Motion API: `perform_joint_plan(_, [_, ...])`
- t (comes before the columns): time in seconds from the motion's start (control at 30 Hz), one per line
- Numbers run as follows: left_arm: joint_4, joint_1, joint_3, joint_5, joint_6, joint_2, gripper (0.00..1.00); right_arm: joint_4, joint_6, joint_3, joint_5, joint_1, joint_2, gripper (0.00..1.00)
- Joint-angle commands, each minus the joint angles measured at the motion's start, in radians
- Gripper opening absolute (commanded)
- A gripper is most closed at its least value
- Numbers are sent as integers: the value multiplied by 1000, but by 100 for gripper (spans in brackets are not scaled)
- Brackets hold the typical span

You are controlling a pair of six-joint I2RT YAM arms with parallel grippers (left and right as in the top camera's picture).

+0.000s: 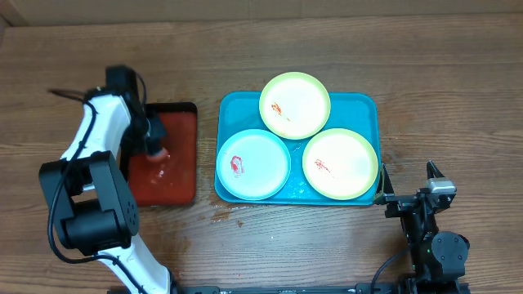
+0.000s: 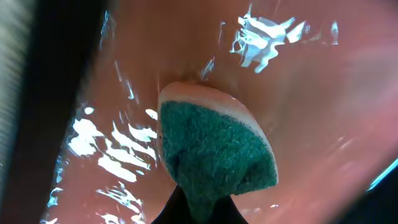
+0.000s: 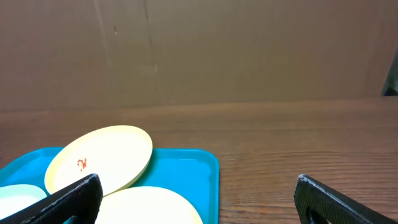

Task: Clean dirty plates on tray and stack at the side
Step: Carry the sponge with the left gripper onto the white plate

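Note:
Three dirty plates lie on the bright blue tray (image 1: 364, 104): a yellow-green plate (image 1: 295, 104) at the back, a light blue plate (image 1: 252, 163) at front left and a yellow-green plate (image 1: 340, 163) at front right, each with a small red smear. My left gripper (image 1: 157, 152) is over the dark red tray (image 1: 176, 122) and is shut on a green sponge (image 2: 214, 152) touching the wet tray floor. My right gripper (image 1: 409, 181) is open and empty by the blue tray's front right corner; its view shows the tray (image 3: 199, 163) and the back plate (image 3: 99, 158).
The dark red tray with a black rim holds shiny water (image 2: 261, 37). A small wet patch (image 1: 233, 214) lies on the wooden table in front of the blue tray. A brown cardboard wall (image 3: 199, 50) stands behind the table.

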State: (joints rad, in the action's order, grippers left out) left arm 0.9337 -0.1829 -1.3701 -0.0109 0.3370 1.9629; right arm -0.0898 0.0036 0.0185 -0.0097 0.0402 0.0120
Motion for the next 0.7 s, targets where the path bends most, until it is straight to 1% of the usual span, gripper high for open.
perform_joint_plan(0.0, [37,5,-48,32,-32,-18,4,6,-1,-10,9,5,-9,100])
perform_joint_plan(0.13, [209,7,-233,48,-31,-73,4,6,-1,-10,9,5,-9,100])
perform_joint_plan(0.2, [272,13,-311,91,-32,-115,4,6,-1,-10,9,5,-9,100])
perform_joint_plan(0.27, [299,23,-349,161,-55,-164,4,6,-1,-10,9,5,-9,100])
perform_joint_plan(0.33, [308,42,-346,223,-65,-209,4,6,-1,-10,9,5,-9,100])
perform_joint_plan(0.37, [336,67,-343,247,-65,-229,4,6,-1,-10,9,5,-9,100])
perform_joint_plan(0.5, [406,173,-304,267,-65,-235,4,6,-1,-10,9,5,-9,100])
perform_joint_plan(0.6, [348,280,-209,267,-59,-235,4,6,-1,-10,9,5,-9,100])
perform_joint_plan(0.67, [260,358,-123,267,-29,-235,4,6,-1,-10,9,5,-9,100])
